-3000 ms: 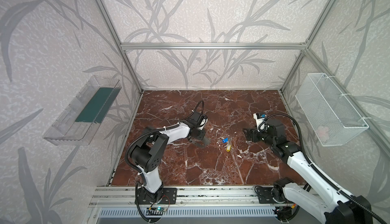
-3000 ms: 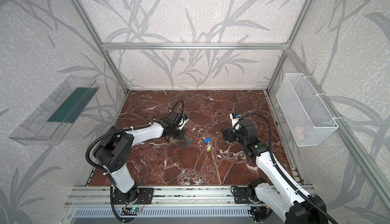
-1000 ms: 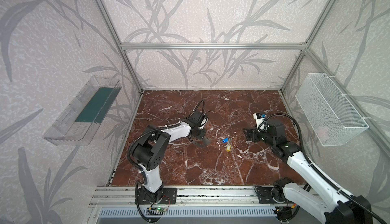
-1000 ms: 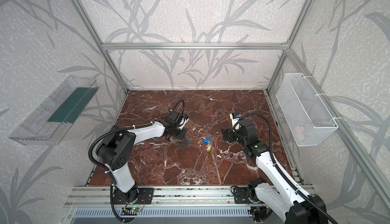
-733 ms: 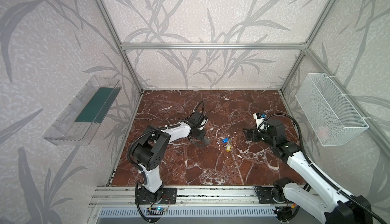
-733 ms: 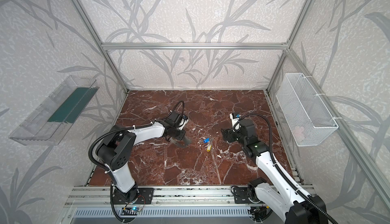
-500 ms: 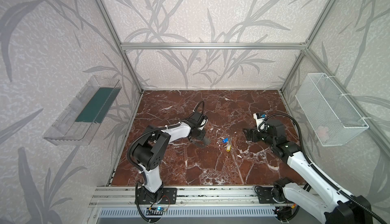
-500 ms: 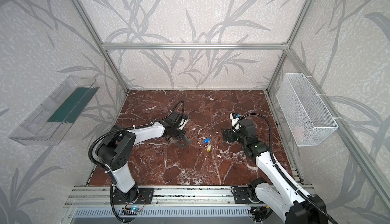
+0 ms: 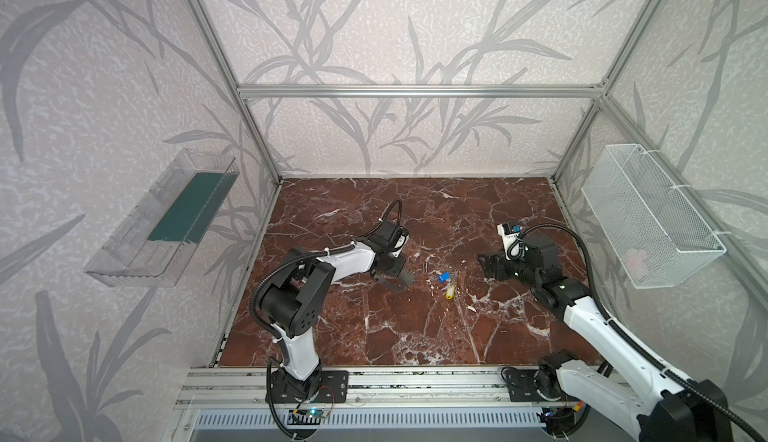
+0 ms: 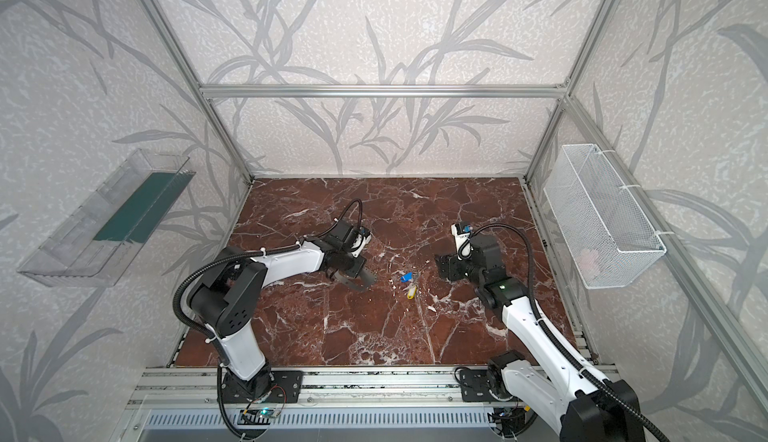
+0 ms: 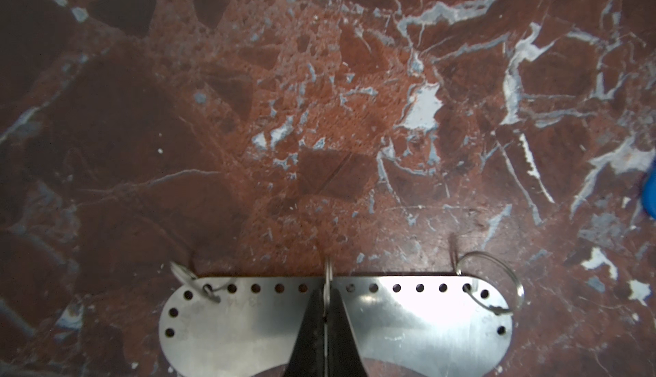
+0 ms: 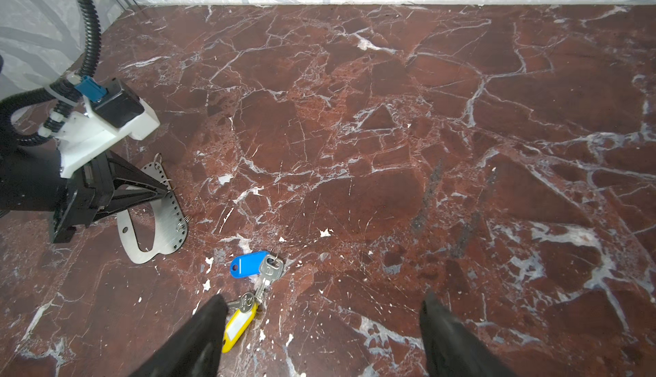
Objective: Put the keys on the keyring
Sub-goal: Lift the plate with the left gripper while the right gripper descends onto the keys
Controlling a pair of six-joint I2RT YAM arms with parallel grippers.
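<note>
Keyring clamped by left claw; right claw gapes.

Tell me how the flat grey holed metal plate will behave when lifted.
The flat grey metal plate looks thin and rigid: probably stiff, light, and slippery on the marble table. Its small wire rings sit loose in the holes, so they would likely swing. The left tool, shut on the middle ring, may let the plate pivot.
</note>
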